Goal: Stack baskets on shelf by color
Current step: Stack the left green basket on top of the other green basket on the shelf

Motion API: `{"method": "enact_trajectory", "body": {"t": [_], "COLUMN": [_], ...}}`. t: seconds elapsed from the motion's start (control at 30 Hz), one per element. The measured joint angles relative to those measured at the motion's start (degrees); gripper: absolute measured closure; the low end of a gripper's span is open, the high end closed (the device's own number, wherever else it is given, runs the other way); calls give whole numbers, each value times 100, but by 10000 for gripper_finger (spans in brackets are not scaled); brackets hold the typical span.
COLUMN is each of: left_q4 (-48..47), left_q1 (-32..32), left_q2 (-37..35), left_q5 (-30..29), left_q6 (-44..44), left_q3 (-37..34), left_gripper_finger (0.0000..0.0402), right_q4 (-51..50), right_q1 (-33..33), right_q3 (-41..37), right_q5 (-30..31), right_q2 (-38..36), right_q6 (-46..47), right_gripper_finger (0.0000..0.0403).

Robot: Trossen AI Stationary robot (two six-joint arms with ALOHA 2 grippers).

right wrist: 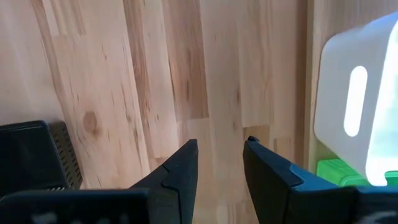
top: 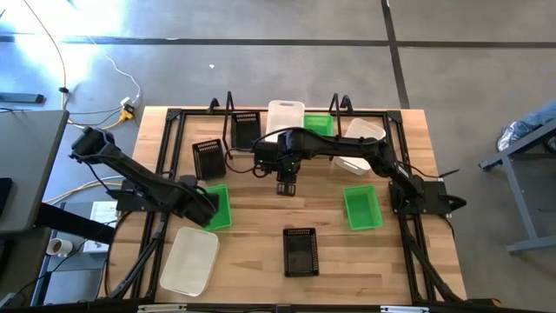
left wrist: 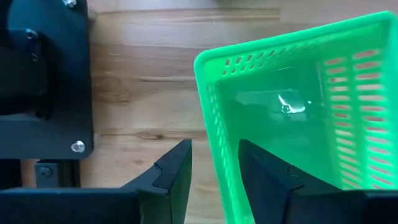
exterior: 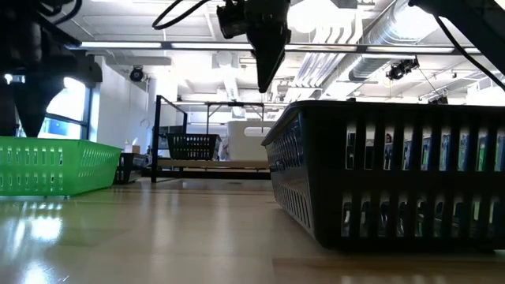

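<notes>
My left gripper [top: 207, 209] [left wrist: 214, 180] is open at a green basket [top: 219, 207] on the table's left, one finger inside it and one outside. That basket rests flat on the wood [exterior: 55, 166]. My right gripper [top: 287, 184] [right wrist: 221, 162] hangs open over bare wood at mid-table, pointing down and touching nothing [exterior: 264, 75]. The shelf [top: 228, 106] at the far edge carries a black basket [top: 246, 129], a white one [top: 285, 116] and a green one [top: 319, 125]. My left gripper comes from above at the green basket's left-side wall [left wrist: 222, 162], near a corner, with one finger on each side of it. Wood shows between the outer finger [left wrist: 177, 171] and the wall. Whether the inner finger [left wrist: 264, 177] touches the wall I cannot tell.
Loose on the table: a black basket [top: 208, 158] left of centre, a white one [top: 360, 143] right of the shelf, a green one [top: 362, 207] on the right, a black one [top: 300, 250] near the front and a white one [top: 189, 259] at the front left. Black frame rails [top: 165, 156] border the sides.
</notes>
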Motion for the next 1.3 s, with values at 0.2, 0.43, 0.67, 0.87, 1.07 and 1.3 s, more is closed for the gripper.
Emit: {"method": "enact_trajectory", "body": {"t": [0.2,0.43,0.67,0.87,1.07,1.3], "left_q4": [98,284,304,308,297,293], "left_q1": [1,1,3,3,3,3], "left_q2": [581,1005,974,733,167,-596], "left_q5": [119,293,201,-42,-594,-1097], "left_q6": [-243,-242,16,45,80,458], "left_q3": [0,0,0,4,4,4], "left_gripper_finger": [280,295,373,389,398,399], "right_q4": [-159,-316,-312,-314,-287,-143], "right_q1": [0,35,155,286,452,662], "right_q3": [0,0,0,0,0,116], "right_q5": [0,2,7,20,20,16], "right_q2": [0,0,0,2,2,10], "right_q6": [-33,-138,-166,-165,-145,-120], "right_gripper_finger": [288,288,288,288,288,288]}}
